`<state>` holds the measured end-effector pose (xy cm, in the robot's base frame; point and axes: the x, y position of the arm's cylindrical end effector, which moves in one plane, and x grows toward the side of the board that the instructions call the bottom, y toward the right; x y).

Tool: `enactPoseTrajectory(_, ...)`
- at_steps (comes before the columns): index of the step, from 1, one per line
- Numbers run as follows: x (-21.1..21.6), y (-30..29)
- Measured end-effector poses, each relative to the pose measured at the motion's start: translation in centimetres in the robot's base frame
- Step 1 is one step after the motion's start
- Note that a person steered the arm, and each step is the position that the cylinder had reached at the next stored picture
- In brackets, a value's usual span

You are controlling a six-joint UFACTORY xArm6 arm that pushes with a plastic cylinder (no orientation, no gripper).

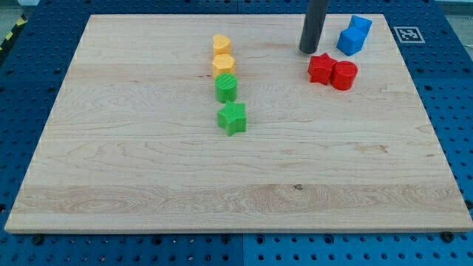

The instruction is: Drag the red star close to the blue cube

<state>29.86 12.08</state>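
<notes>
Camera view: wooden table (pixel 148 185) seen from above at a slant, on a blue perforated base (pixel 451 111).
End effector: a plain dark rod with no jaws, so there is nothing to open or close and it holds nothing.
My tip (pixel 308 51): on the table near the view's top right — just above and slightly left of the red star, to the left of the blue blocks, apart from both.
Red star (pixel 321 68): below my tip, touching the red cylinder (pixel 344 75) on its right.
Blue cube (pixel 351 41): above and to the right of the red star, near it but apart; a second blue block (pixel 361 26), shape unclear, sits against it toward the view's top.
Centre column, top to bottom: yellow block (pixel 221 44), yellow block (pixel 223 65), green cylinder (pixel 227 87) — then the green star (pixel 232 117), slightly apart.
</notes>
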Motion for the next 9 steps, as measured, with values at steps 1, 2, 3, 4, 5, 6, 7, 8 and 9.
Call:
enactPoseTrajectory(1, 3.4, -1.1)
enactPoseTrajectory(2, 8.7, -1.3)
enactPoseTrajectory(3, 11.6, -0.8)
enactPoseTrajectory(4, 11.9, 0.2)
enactPoseTrajectory(5, 11.8, 1.0)
enactPoseTrajectory(6, 11.1, 1.0)
enactPoseTrajectory(7, 9.7, 1.0)
enactPoseTrajectory(8, 8.6, 1.1)
enactPoseTrajectory(9, 8.2, 1.7)
